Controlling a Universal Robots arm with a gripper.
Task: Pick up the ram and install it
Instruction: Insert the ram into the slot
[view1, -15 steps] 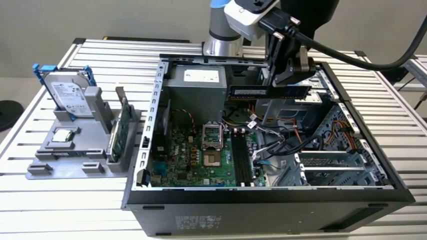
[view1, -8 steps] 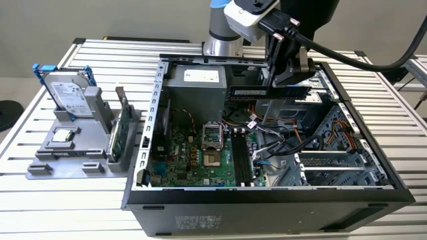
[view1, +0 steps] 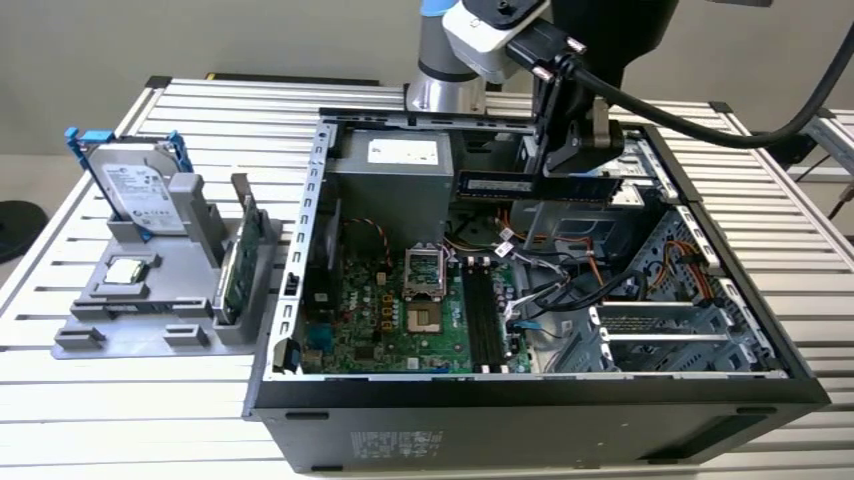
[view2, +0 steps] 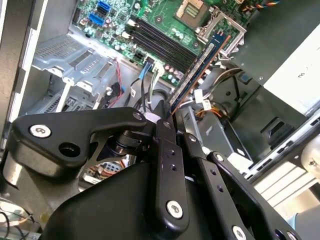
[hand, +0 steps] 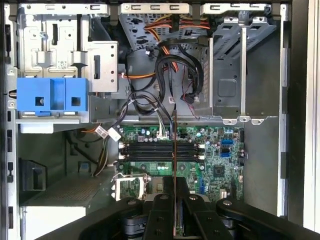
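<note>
1. Step in hand: carry phase. Pick-up looks done, install not yet done. The ram (view1: 514, 185) is in the air, clear of the board.
2. Gripper (view1: 567, 172): fingers pinched shut on the ram, gripping it near the middle of its length. The rest of the stick juts out toward the exterior view's left and right. In the second wrist view the ram (view2: 200, 65) runs out from the gripper (view2: 167, 114) w/ its gold contact edge showing.
3. Where the ram is: inside the open top of the pc case (view1: 534, 420), high up, near the power supply (view1: 394, 170) at the back. It's well above the motherboard (view1: 387, 310) and touches nothing but the fingers.
4. Target: the black ram slots (view1: 481, 320) beside the cpu socket (view1: 420, 270). They look empty, white latches at both ends in the first wrist view (hand: 160, 149).
5. Alignment: in the first wrist view the ram (hand: 174, 150) reads as a thin edge-on line crossing the slots at roughly a right angle. Exterior view agrees, so stick and slots lie crosswise.
6. What seating calls for (my judgement): long edge parallel to one slot, contact edge down, stick directly over the slot, then a straight push. Can't tell if the latches are open.
7. Risk: loose cables (view1: 534, 270) lie just beside the slots and could snag. The stick may also tilt under pressure.
</note>
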